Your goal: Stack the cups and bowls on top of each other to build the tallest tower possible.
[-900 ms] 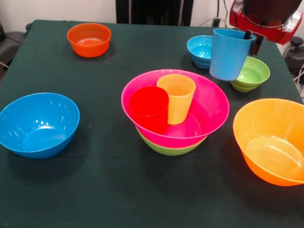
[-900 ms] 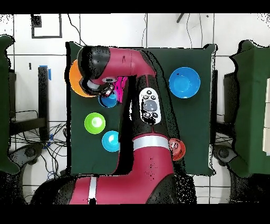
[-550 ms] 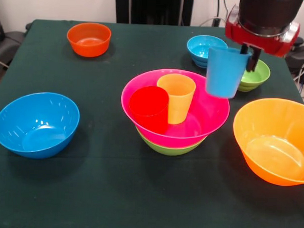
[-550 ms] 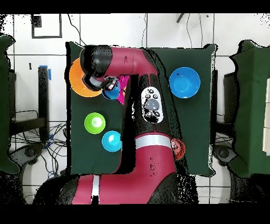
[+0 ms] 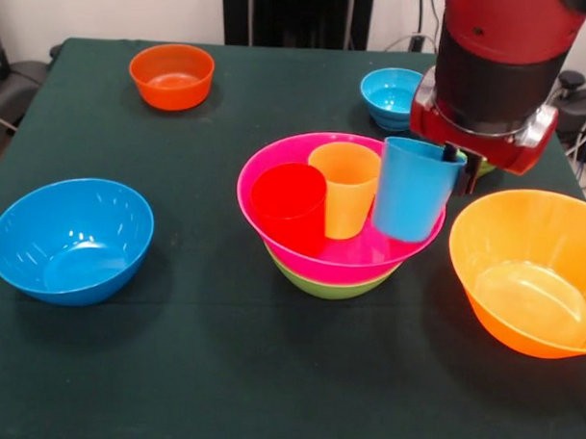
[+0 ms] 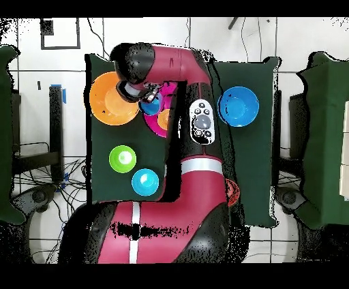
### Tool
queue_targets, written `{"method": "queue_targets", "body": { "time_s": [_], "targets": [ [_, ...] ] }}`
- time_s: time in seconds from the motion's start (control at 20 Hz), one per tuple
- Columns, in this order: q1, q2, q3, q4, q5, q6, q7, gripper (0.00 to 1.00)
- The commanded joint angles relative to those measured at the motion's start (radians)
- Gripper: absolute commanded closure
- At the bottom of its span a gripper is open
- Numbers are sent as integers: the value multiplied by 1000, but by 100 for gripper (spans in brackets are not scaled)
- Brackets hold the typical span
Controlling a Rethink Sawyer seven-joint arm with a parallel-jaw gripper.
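In the front view the gripper (image 5: 452, 156) is clamped on the rim of the light blue cup (image 5: 410, 190), one dark finger inside the lip at about 2 o'clock of the cup's mouth; the cup tilts slightly and hangs over the 3 o'clock edge of the pink bowl (image 5: 301, 254). That pink bowl sits nested in a green bowl (image 5: 320, 284), and the red cup (image 5: 290, 202) and yellow cup (image 5: 346, 188) stand side by side inside it. From this stack, the large orange bowl (image 5: 527, 276) lies at 3 o'clock, the large blue bowl (image 5: 69, 238) at 9 o'clock, the small orange bowl (image 5: 171, 75) at 11 o'clock, and the small blue bowl (image 5: 389, 95) at 1 o'clock. In the overhead view the arm (image 6: 184, 136) covers most of the stack; the light blue cup (image 6: 151, 105) shows beside the large orange bowl (image 6: 109, 102), with a small green bowl (image 6: 123, 158) at 6 o'clock of that bowl.
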Motion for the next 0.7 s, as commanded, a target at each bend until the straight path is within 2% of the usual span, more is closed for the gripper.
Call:
{"method": "queue_targets", "body": {
  "time_s": [0.05, 0.2, 0.45, 0.7],
  "targets": [
    [-18, 97, 80, -215, -85, 220, -210, 100],
    [-21, 136, 89, -297, -98, 310, -237, 100],
    [-18, 168, 92, -371, -118, 353, -254, 100],
    [-18, 185, 94, -406, -121, 370, -275, 100]
  ]
}}
